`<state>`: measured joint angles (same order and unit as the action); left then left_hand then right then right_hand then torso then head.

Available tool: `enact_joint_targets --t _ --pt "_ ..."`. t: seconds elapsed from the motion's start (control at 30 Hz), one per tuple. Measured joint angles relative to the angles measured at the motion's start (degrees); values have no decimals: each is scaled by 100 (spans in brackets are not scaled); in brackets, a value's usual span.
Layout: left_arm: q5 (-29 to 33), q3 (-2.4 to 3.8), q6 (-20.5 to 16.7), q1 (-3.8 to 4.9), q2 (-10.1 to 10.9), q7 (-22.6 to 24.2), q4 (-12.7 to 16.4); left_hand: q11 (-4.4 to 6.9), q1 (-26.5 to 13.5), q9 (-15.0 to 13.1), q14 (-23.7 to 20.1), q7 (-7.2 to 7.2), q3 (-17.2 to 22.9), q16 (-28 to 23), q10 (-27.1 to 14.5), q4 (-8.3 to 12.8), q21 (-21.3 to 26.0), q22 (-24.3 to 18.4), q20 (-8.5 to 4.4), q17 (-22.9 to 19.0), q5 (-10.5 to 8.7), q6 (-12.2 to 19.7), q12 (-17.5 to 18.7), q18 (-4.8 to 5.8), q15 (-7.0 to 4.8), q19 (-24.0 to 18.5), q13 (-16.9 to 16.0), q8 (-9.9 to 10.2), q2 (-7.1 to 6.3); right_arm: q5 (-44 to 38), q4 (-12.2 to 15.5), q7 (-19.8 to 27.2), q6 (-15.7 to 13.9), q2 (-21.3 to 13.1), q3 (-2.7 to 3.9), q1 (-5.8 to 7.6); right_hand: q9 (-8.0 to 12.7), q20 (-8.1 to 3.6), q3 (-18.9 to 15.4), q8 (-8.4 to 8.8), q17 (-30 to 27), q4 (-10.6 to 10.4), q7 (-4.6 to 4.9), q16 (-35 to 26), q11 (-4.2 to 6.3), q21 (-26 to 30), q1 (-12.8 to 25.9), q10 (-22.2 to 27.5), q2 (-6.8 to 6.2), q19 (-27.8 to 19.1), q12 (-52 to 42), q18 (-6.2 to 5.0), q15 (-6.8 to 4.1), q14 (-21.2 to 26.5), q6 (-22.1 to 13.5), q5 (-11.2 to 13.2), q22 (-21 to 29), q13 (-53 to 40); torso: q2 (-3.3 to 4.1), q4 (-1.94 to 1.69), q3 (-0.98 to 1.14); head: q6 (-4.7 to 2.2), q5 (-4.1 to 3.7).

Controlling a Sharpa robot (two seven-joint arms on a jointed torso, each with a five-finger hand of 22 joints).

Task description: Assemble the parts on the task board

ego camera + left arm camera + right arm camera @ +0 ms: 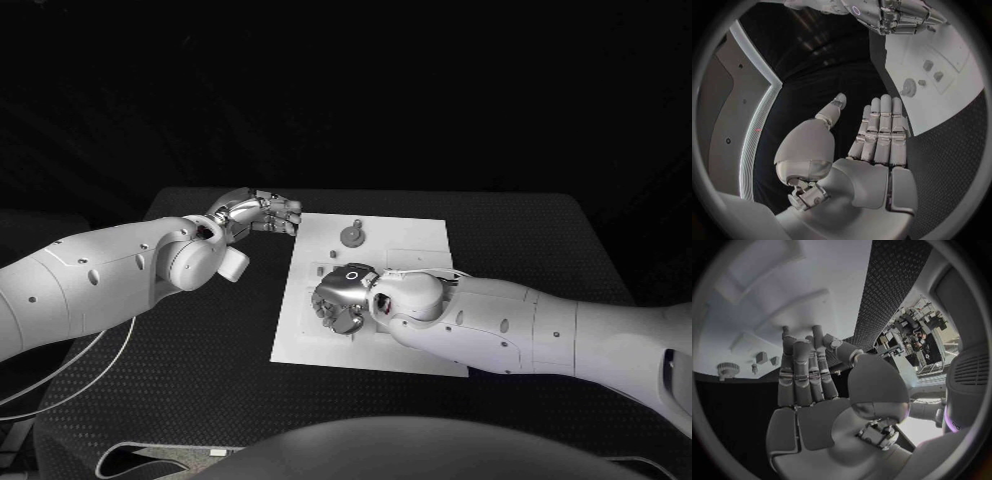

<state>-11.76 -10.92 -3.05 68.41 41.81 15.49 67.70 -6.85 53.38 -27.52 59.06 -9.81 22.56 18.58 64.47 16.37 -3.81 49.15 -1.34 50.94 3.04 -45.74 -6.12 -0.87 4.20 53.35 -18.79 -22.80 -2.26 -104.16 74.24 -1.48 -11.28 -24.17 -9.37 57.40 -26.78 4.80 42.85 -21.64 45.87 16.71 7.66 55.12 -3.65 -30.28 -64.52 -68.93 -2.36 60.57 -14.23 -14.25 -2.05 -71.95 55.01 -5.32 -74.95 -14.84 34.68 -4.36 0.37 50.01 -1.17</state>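
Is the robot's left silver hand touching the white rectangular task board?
Apart. In the left wrist view the left hand is flat and open over black table, with a dark strip between its fingertips and the task board edge.

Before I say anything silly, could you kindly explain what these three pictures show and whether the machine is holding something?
It is a robot with two white arms, each ending in a silver hand. One picture looks down from its head; the other two come from cameras at its wrists. On the black table lies a white task board carrying small grey parts, including a round part. The left hand hovers beside the board, fingers straight, holding nothing. The right hand is over the board with its fingers curled; I see nothing in it.
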Motion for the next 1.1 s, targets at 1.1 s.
enact_joint_targets --t 1.1 --pt "-1 -2 41 1 16 -32 -4 0 -20 9 0 -20 -31 -22 0 1 0 -10 0 0 0 20 0 0 0 0 11 0 20 512 76 156 -261 -164 -42 -37 210 87 -547 395 -8 -76 229 77 -326 -134 286 791 -524 -231 535 -27 241 338 -683 -23 2 240 0 3 4 0 -62"
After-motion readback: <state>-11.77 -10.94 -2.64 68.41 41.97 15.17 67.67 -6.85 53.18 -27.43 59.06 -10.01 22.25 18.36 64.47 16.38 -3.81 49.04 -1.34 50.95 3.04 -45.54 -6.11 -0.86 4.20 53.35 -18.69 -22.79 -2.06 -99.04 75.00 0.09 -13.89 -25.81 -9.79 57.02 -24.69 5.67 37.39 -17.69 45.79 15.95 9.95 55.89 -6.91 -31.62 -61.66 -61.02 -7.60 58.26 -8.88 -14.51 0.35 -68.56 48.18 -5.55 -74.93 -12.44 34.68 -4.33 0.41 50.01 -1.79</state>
